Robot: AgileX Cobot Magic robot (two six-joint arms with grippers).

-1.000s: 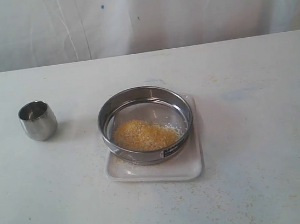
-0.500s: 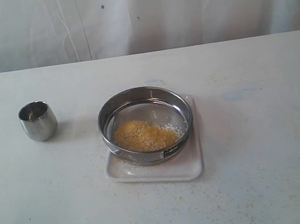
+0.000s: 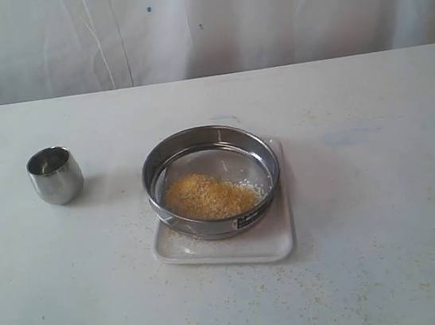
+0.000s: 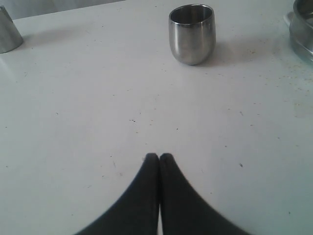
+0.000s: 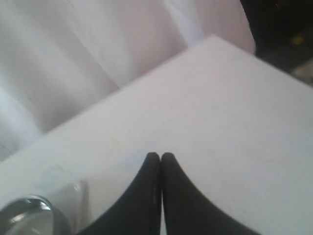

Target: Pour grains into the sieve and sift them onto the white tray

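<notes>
The steel sieve rests on the white tray in the middle of the table. A heap of yellow grains with some whitish bits lies on its mesh. Neither arm shows in the exterior view. My left gripper is shut and empty over bare table, well short of the small steel cup; the sieve's edge shows at that view's border. My right gripper is shut and empty, with the sieve's rim and a corner of the tray blurred beside it.
A small rounded steel cup stands upright to the left of the sieve. Part of another metal object shows at the left wrist view's corner. Stray grains speckle the table around the tray. A white curtain hangs behind the table.
</notes>
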